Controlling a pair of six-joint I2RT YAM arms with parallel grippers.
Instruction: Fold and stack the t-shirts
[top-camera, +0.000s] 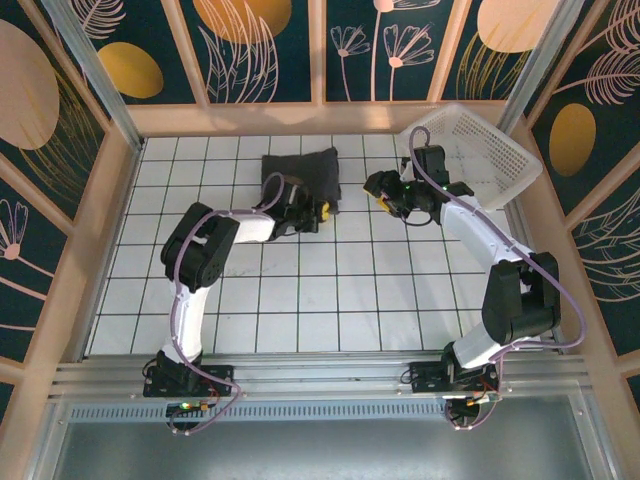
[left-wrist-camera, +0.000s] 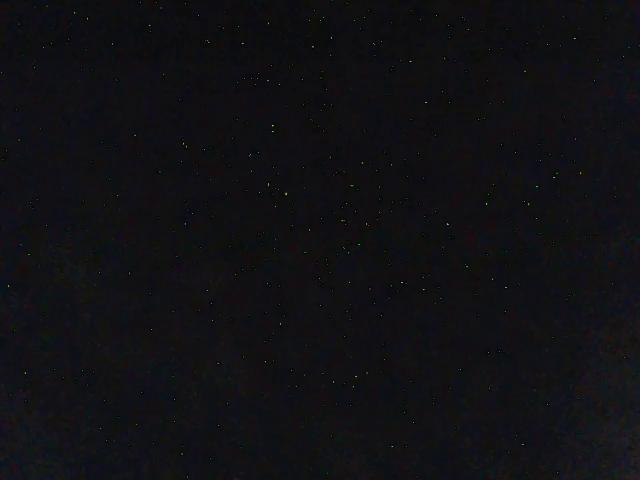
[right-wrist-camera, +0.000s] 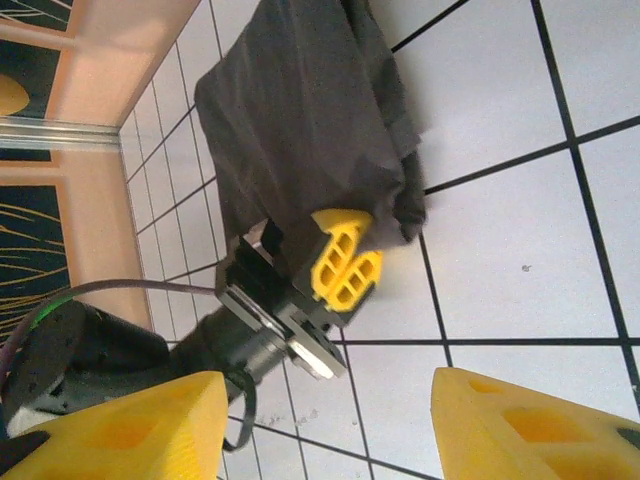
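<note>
Lying folded at the far middle of the tiled surface (top-camera: 250, 290), the t-shirt (top-camera: 300, 172) forms a compact dark bundle. Its slightly longer axis runs left to right, roughly parallel to the far wall. Which end is collar and which is hem cannot be told. One loose corner droops onto the tiles at the near right.

The left tool (top-camera: 318, 212) sits at that near right edge. In the right wrist view its yellow fingers (right-wrist-camera: 345, 262) are pressed together, and the tool body behind them lies over the cloth. Whether any cloth is pinched between them cannot be told.

The right tool (top-camera: 383, 195) stands just right of the t-shirt, apart from it. Its jaws are partly open and grip nothing.

A white mesh basket (top-camera: 480, 150) leans tilted in the far right corner.
</note>
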